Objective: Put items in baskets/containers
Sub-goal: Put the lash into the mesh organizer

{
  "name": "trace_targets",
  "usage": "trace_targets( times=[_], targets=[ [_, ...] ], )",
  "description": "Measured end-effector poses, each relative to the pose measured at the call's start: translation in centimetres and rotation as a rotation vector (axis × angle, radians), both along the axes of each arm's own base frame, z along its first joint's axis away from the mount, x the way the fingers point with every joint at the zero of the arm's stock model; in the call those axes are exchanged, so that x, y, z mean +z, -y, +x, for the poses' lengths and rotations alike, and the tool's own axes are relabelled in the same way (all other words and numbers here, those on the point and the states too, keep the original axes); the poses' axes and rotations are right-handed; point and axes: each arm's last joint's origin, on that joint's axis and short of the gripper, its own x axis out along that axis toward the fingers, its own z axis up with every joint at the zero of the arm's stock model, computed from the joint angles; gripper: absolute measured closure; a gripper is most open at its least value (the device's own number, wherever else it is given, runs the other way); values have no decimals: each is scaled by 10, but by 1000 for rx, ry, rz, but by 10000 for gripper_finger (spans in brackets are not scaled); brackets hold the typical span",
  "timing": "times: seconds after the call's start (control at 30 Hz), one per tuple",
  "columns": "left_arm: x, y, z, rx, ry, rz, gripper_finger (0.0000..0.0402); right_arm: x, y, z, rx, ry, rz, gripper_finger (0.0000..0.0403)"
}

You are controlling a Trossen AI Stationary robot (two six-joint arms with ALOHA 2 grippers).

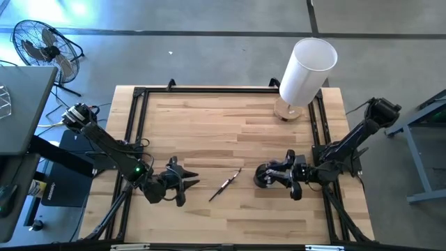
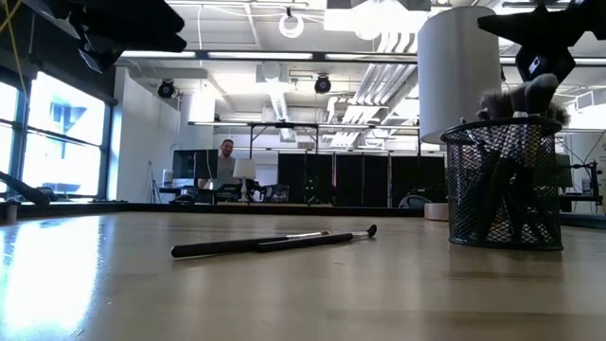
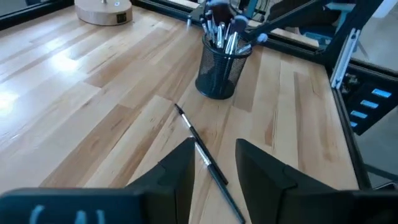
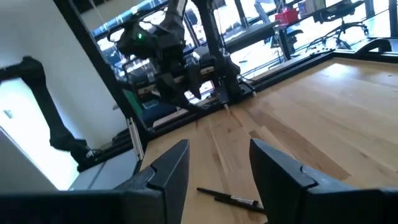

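Black wire mesh forms the round cup (image 2: 504, 183) standing on my table (image 1: 209, 125), already crowded with brushes (image 3: 225, 31) whose bristle tips poke above its rim. My right claw (image 1: 273, 178) hovers right over that cup, its fingers (image 4: 166, 173) spread apart with nothing between them. The last two dark-handled brushes lie flat on the wood between my two claws, beside the cup but apart from it. My left claw (image 1: 187, 180) hovers near the handle ends of those brushes, fingers (image 3: 177, 171) parted and empty. Well back stands a tall white cylinder (image 1: 306, 70).
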Motion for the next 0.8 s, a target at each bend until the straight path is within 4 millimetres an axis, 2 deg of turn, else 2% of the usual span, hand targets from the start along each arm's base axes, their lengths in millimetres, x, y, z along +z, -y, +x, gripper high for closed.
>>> trace_targets(
  times=[0.13, 0.23, 0.33, 0.47, 0.63, 0.8],
  targets=[
    [7, -3, 7, 31, 38, -24, 289, 6, 3, -2, -28, 21, -7, 255],
    [21, -11, 28, 38, 42, -32, 300, 10, 5, -4, -33, 37, -20, 262],
    [33, -23, 63, -13, 12, -21, 314, 14, 8, -6, -68, 47, -27, 266],
    [37, -51, 114, 10, -120, -80, 328, 17, 10, -7, -89, 55, -53, 271],
    [24, -80, 175, -48, -425, -203, 333, 17, 10, -8, -93, 51, -59, 275],
    [3, -103, 220, 49, -641, -299, 334, 16, 10, -7, -88, 44, -63, 275]
  ],
)
